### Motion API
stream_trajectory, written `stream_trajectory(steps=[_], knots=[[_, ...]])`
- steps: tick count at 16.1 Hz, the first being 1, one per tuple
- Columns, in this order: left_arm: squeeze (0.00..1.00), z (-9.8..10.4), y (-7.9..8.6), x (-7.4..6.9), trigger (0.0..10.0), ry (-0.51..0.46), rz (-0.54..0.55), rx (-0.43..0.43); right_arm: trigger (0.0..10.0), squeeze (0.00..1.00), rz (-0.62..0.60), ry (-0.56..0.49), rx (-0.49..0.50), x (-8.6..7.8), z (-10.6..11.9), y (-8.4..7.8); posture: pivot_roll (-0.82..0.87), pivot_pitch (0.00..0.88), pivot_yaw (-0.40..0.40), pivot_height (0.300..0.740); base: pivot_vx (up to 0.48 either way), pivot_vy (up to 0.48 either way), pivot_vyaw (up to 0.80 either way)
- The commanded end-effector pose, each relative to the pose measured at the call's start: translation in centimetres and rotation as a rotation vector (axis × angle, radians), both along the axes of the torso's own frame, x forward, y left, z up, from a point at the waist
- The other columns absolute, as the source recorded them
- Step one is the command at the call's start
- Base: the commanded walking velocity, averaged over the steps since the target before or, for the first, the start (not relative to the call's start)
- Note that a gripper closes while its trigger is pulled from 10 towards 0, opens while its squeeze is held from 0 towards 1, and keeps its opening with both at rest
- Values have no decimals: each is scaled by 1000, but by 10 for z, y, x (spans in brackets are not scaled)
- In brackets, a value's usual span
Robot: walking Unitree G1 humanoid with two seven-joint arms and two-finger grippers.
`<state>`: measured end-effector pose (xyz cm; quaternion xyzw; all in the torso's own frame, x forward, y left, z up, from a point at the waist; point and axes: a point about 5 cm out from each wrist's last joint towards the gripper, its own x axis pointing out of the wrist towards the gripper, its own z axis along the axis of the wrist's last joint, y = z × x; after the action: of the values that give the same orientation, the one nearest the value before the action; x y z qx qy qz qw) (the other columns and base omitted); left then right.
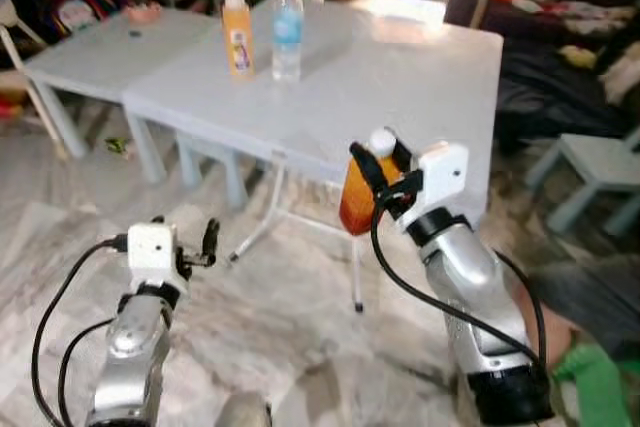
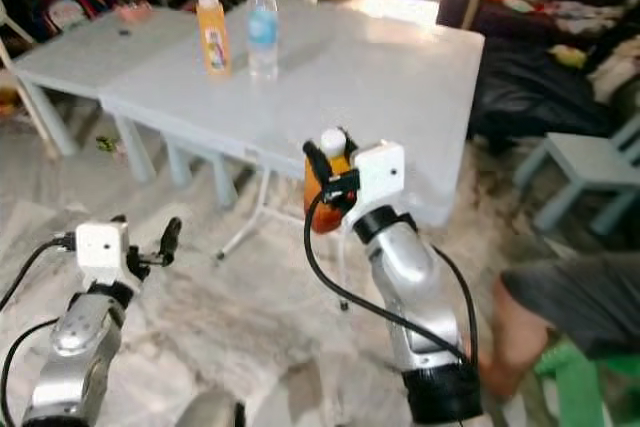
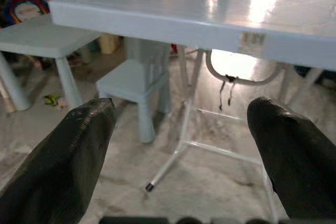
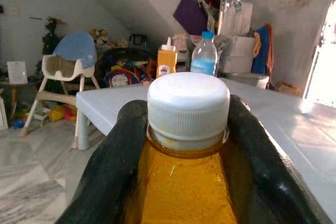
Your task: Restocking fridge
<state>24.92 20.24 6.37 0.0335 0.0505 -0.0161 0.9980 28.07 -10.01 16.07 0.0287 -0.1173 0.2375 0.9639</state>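
Observation:
My right gripper (image 1: 383, 169) is shut on an orange juice bottle (image 1: 357, 199) with a white cap (image 4: 188, 104), held upright in front of the near edge of the white table (image 1: 400, 77). Its black fingers (image 4: 113, 161) clasp the bottle's neck on both sides. On the far side of the table stand a yellow-orange sauce bottle (image 1: 237, 35) and a clear water bottle (image 1: 287, 27), side by side. My left gripper (image 1: 195, 247) is at about table-top height at the left, open and empty; its two fingers (image 3: 73, 150) stand wide apart.
A lower white table (image 1: 90, 52) joins the big one at the left, with a small stool (image 3: 134, 85) beneath. A light-blue stool (image 1: 600, 172) and a dark sofa (image 1: 560, 7) are at the right. A person's leg (image 2: 560, 307) is at the lower right. Marble floor lies below.

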Motion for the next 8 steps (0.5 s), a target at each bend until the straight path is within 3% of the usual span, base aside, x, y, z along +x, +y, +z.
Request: stream_trajectory(steps=[1,4,6,8], knots=[[0,5,3,3,10000,-29,20,24,10000,0,7,-19,-2,0,3,1,128,0,-61,740,0,0,0],[0,11,15,4,10000,-75,116,50,10000,0,-50,26,-43,0,-15,-11,139,0,-62,740,0,0,0],[0,11,9,1,10000,-78,102,52,10000,0,-74,26,-53,2,-17,-15,146,0,-79,740,0,0,0],[0,10,3,0,10000,-85,106,53,10000,0,-65,16,-79,1,-18,-17,144,12,-99,740,0,0,713]])
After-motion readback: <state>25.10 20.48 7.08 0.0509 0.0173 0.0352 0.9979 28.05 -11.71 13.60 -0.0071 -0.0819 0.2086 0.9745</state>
